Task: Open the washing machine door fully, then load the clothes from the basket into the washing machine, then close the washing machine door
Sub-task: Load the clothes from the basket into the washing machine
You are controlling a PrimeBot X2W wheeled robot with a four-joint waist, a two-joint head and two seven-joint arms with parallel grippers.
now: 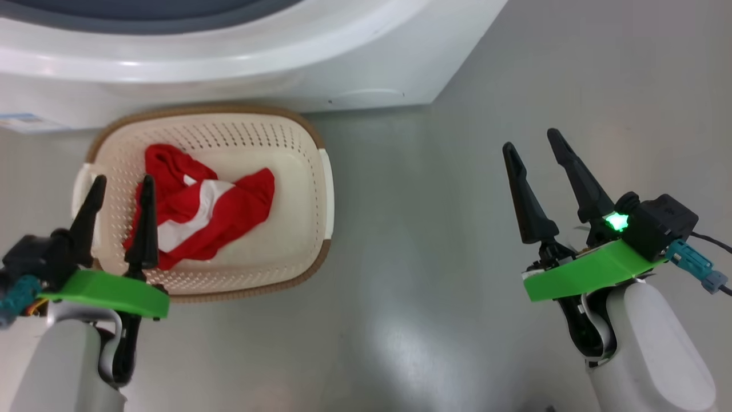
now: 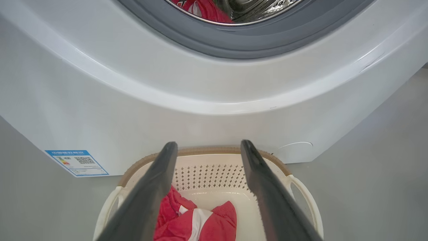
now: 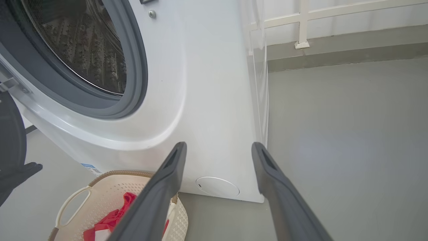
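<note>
From the head, the basket (image 1: 318,171) sat on the floor just in front of the washing machine (image 1: 229,63); the clothes (image 1: 211,212) lay inside the basket; the left gripper (image 1: 125,180) hung over the basket's left side, fingers spread wide, holding nothing; the right gripper (image 1: 530,140) was well off to the basket's right, wide and empty too; from the left wrist, some red cloth (image 2: 207,8) showed in the drum (image 2: 254,6) above the basket; from the right wrist, a round flap (image 3: 217,186) was just beside the basket.
</note>
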